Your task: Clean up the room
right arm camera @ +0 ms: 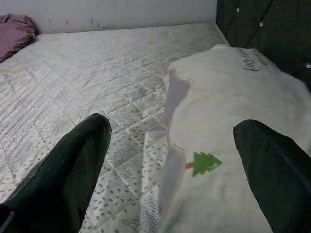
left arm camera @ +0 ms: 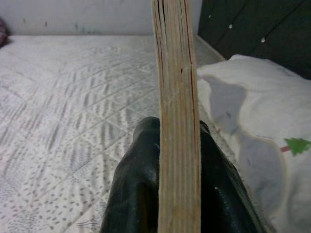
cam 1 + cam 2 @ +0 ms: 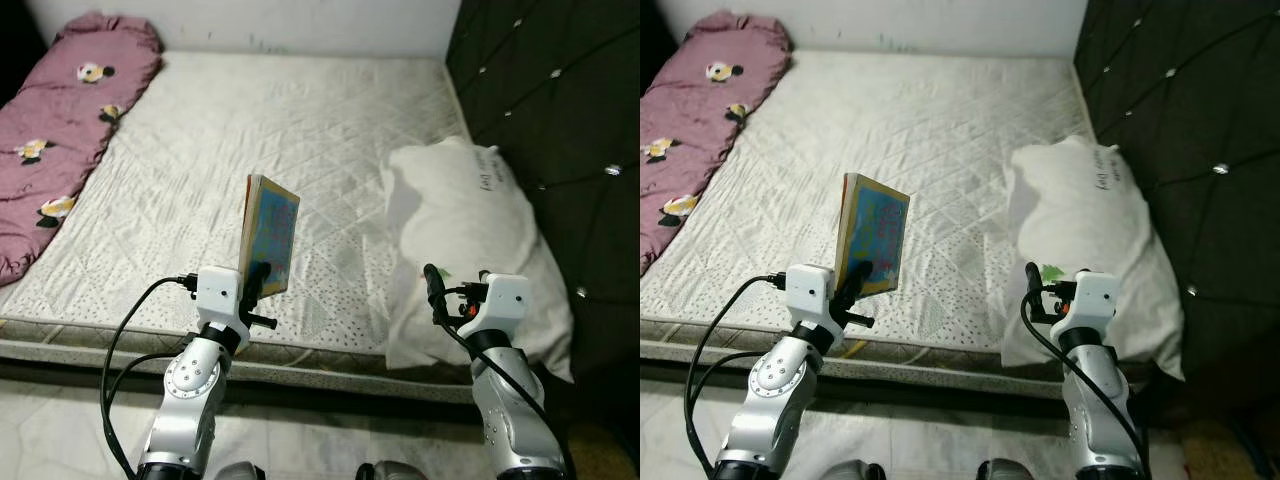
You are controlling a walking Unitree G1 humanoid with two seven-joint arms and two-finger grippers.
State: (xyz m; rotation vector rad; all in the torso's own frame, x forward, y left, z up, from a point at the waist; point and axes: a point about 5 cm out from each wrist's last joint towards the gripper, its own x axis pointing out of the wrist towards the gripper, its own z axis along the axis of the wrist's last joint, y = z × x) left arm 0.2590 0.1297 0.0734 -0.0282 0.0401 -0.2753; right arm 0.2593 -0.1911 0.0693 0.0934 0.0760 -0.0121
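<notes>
Left gripper (image 3: pixel 262 275) clamps a book (image 3: pixel 270 233) upright above the mattress (image 3: pixel 300 130) edge; right gripper (image 1: pixel 170 160) is wide open, empty, over the pillow (image 3: pixel 470 220). Step: book lifted; next needs somewhere to stow it.

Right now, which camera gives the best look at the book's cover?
The left eye view: the book stands upright in the left gripper over the mattress, its blue cover facing the camera. The right eye view shows the same. The left wrist view shows its page edges between the black fingers.
</notes>
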